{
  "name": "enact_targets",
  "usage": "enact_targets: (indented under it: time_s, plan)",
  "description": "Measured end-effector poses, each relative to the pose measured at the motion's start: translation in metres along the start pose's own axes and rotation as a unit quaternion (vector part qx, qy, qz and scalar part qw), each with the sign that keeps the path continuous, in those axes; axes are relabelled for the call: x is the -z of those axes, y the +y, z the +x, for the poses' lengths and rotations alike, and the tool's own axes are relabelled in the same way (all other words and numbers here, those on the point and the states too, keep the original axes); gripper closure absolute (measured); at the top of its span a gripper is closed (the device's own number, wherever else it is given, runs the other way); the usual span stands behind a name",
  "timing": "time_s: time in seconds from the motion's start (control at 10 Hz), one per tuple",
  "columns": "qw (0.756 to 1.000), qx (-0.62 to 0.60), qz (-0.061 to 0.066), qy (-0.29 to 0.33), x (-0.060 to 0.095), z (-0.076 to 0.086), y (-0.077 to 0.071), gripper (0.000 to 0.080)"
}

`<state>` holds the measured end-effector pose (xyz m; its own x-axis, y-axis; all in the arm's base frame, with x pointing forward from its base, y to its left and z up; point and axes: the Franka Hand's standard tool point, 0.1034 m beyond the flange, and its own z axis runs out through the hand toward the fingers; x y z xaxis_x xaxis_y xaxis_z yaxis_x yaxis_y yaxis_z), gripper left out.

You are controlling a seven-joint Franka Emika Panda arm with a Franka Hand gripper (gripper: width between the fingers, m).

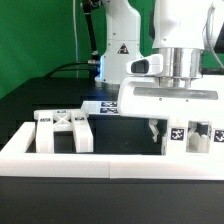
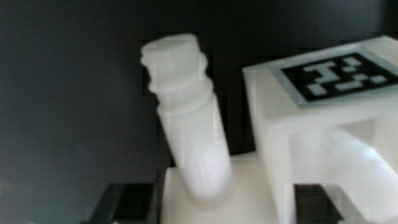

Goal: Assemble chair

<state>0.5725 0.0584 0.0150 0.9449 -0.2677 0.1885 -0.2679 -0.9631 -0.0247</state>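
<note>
Behind the near border wall [image 1: 110, 160], the cross-braced frame [image 1: 62, 131] sits left on the counter [image 1: 25, 112]. At right, the end effector [image 1: 157, 133] appears to be closing on a threaded post [image 2: 187, 110] — just beside a tagged chair block [image 2: 334, 80]. Likely step: fitting the post — next, line its thread up with a hole. The marker board [image 1: 95, 107] lies beyond.

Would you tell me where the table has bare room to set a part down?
Bare black table lies between the cross-braced frame and the gripper, behind the border wall. The exterior view's right is crowded: gripper and tagged parts sit close together.
</note>
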Motion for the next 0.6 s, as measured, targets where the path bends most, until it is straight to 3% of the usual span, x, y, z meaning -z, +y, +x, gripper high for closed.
enact_targets:
  time_s: [0.4, 0.6]
  plan:
    - [1.0, 0.003, 0.0, -0.001, 0.001, 0.001, 0.003, 0.0471]
    - [1.0, -0.003, 0.004, -0.01, 0.023, 0.009, 0.022, 0.0471]
